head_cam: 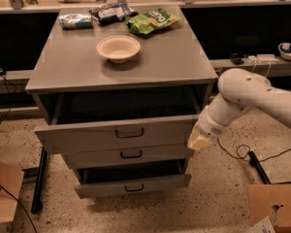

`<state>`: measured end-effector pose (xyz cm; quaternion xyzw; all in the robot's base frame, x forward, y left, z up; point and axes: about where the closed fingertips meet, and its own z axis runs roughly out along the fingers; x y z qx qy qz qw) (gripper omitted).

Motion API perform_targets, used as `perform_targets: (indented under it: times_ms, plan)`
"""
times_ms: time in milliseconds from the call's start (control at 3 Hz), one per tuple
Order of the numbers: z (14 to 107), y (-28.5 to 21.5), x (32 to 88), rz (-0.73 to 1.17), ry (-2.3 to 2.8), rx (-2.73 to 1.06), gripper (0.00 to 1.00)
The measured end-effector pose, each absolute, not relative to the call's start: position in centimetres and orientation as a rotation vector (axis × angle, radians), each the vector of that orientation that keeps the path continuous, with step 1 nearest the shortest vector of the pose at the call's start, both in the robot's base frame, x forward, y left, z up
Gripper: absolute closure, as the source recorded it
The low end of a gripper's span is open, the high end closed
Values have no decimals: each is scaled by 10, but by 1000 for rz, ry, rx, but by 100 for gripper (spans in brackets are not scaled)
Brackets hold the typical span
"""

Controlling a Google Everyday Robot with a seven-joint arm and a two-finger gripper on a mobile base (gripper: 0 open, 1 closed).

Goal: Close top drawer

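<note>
The top drawer (116, 134) of the grey cabinet (121, 64) stands partly open, its front with a small dark handle (129, 133) a short way out from the frame. My gripper (198, 140) is at the end of the white arm (247, 98), against the right end of the drawer front. Below it are the middle drawer (131, 155), nearly flush, and the bottom drawer (134, 185), which sticks out a little.
On the cabinet top lie a beige bowl (118, 48), a green snack bag (153, 21), a dark packet (109, 12) and a silver packet (75, 20). Cardboard boxes stand at the lower left (2, 193) and lower right (276, 208). Cables (242, 152) run on the floor at right.
</note>
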<state>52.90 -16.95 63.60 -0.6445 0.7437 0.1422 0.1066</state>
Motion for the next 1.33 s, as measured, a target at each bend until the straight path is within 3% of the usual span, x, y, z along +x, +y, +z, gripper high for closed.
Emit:
perform_targets:
  times_ms: [667,1000,1333]
  plan:
    - [644,-156,599,421,2056,-1912,100]
    - [668,-148,642,365,1959,-1872,82]
    - [667,-149,637,365,1959,-1872,58]
